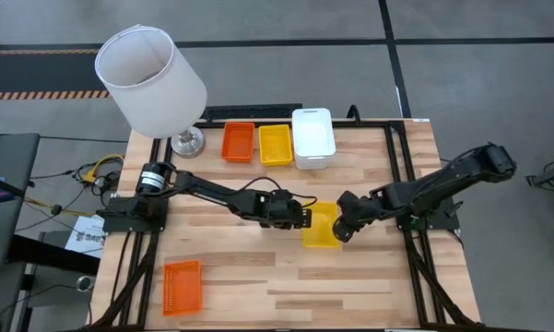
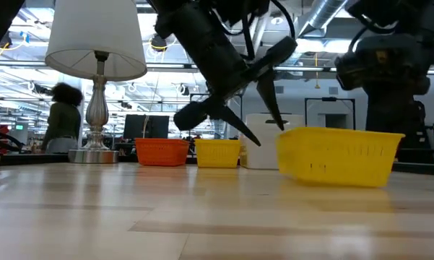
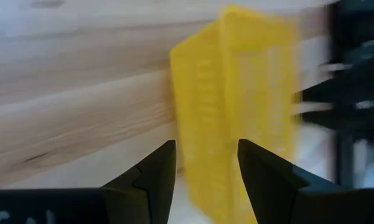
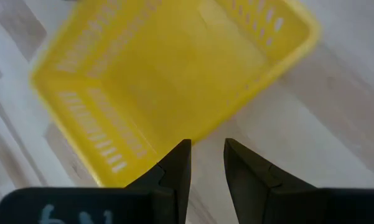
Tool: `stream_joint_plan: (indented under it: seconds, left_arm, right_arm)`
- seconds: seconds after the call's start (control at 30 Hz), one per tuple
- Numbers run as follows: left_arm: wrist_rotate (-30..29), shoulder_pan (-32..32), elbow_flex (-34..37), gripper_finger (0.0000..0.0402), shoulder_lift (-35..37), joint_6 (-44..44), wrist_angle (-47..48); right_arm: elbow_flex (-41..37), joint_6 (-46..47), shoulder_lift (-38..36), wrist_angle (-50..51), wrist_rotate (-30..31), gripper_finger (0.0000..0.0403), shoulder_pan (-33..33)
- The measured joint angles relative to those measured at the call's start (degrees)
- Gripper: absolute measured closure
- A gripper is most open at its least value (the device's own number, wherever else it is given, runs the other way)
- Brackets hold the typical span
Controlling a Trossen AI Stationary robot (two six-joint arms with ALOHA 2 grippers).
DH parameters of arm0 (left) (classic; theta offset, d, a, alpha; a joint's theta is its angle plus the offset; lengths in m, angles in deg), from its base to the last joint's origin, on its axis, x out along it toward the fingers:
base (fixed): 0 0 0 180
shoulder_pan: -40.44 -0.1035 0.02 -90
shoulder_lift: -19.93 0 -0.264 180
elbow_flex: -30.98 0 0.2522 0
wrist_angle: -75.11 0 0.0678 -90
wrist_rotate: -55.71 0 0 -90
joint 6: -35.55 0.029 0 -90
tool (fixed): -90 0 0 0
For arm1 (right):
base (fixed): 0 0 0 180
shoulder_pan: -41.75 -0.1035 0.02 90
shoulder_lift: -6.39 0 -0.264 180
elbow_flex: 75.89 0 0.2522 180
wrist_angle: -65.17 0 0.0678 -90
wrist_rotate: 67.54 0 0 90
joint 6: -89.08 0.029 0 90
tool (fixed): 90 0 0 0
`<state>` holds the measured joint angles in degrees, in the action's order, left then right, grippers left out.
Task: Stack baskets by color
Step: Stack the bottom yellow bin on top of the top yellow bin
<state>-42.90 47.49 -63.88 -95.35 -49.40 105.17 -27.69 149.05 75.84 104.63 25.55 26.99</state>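
Centrally, empty yellow basket [image 1: 320, 226] between spread left end effector [image 1: 304, 218] and partly open right end effector [image 1: 342, 231].

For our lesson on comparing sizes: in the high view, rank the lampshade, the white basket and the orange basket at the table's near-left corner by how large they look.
1. Lampshade, though it stands nearer the camera.
2. White basket.
3. Orange basket, only slightly smaller-looking than the white one.

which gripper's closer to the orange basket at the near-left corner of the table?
Left. The left gripper is mid-table at the yellow basket's left edge, up and right of the orange basket. The right gripper sits beyond the yellow basket, farther away.
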Motion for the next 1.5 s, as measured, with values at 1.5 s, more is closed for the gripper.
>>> stream_joint_plan:
  seconds: [1.5]
  left_arm:
    - [-1.3,-1.3,0.0,0.0386,0.8,14.1,7.3]
  right_arm:
    - [3.4,-5.9,6.6,-6.0,-3.2,0.0285,2.4]
